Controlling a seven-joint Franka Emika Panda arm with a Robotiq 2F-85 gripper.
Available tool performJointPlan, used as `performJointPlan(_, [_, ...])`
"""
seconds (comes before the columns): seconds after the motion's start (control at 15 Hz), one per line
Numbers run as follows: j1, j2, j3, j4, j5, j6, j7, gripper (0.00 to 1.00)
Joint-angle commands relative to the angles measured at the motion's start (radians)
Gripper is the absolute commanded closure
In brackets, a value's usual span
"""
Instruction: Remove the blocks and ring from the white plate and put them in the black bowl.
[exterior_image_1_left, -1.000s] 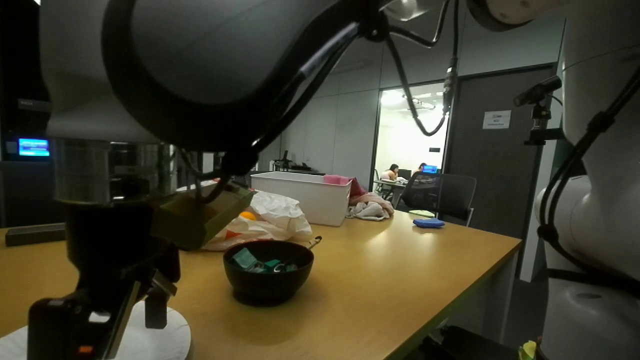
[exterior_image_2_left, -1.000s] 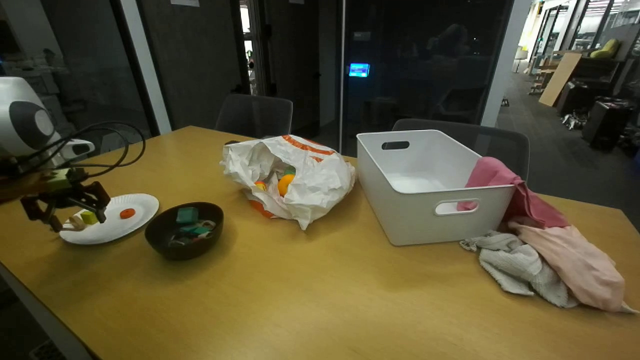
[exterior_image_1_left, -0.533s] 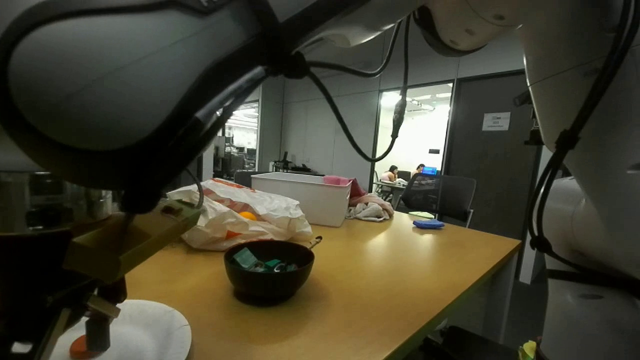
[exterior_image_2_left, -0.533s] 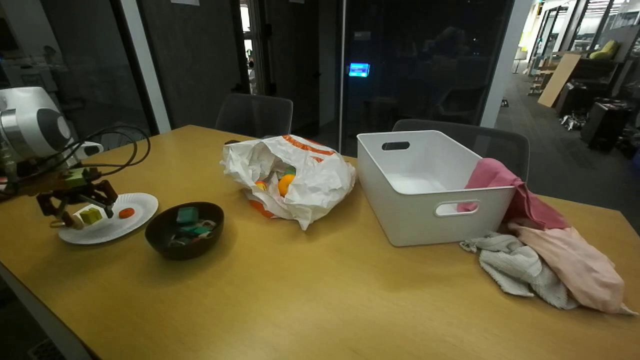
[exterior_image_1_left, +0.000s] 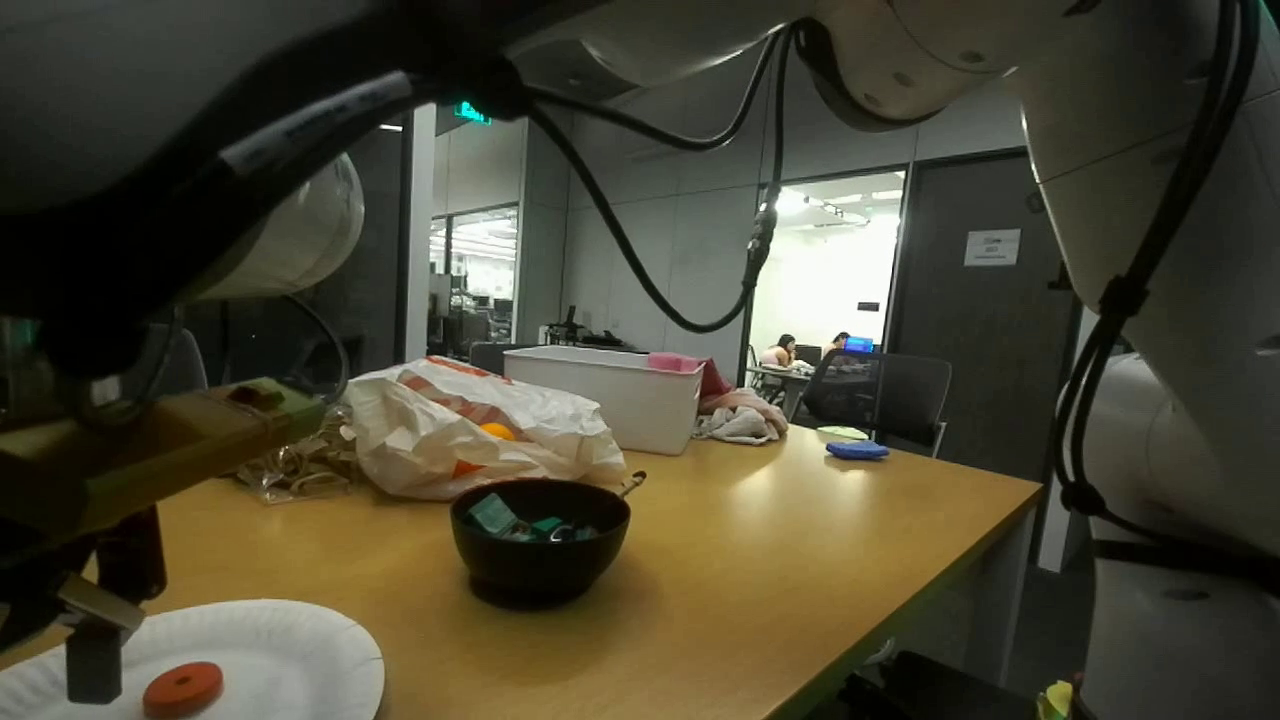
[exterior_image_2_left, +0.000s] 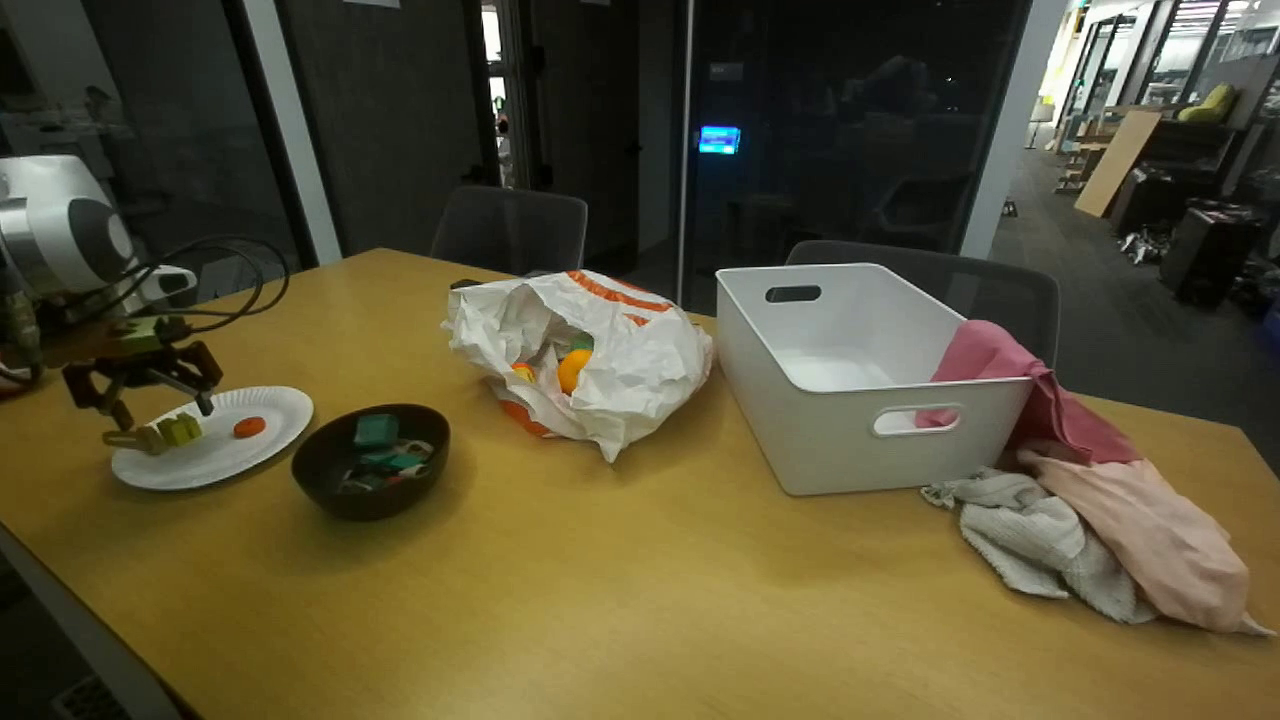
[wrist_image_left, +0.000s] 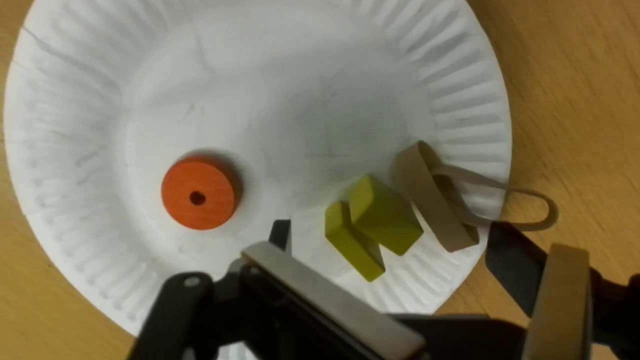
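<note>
claw (wrist_image_left: 395, 245) gapes wide, grips nothing | yellow-green blocks (wrist_image_left: 384, 215) lie below, framed by its opening | orange ring (wrist_image_left: 199, 183) lies outside

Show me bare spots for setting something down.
Free: in an exterior view, table between bowl and cloths, in front of bag and bin; in the wrist view, bare plate above the ring. Crowded: around yellow blocks, tool overhead.
</note>
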Motion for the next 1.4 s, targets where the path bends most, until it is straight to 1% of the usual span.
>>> performJointPlan(0.0, [0.001,0.020,-0.019,0.027,0.017,-0.027,-0.056,0.00])
performJointPlan(0.2, [-0.008,0.032,-0.023,0.023,0.040,-0.027,-0.077,0.00])
performJointPlan(0.27, [-0.011,0.033,-0.023,0.021,0.049,-0.026,-0.083,0.12])
performJointPlan(0.33, [-0.014,0.034,-0.021,0.020,0.060,-0.029,-0.093,0.26])
performJointPlan(0.53, [-0.013,0.033,-0.020,0.023,0.080,-0.038,-0.105,0.49])
performJointPlan(0.87, [-0.008,0.004,-0.020,0.028,0.077,-0.046,-0.103,0.87])
performJointPlan(0.93, [-0.006,-0.004,-0.021,0.029,0.073,-0.048,-0.099,0.90])
performJointPlan(1.0, [-0.005,-0.022,-0.025,0.025,0.064,-0.053,-0.095,0.85])
performJointPlan(1.13, [-0.007,-0.061,-0.027,0.013,0.055,-0.056,-0.088,0.85])
performJointPlan(1.33, [-0.022,-0.154,-0.039,-0.028,0.035,-0.068,-0.072,0.85])
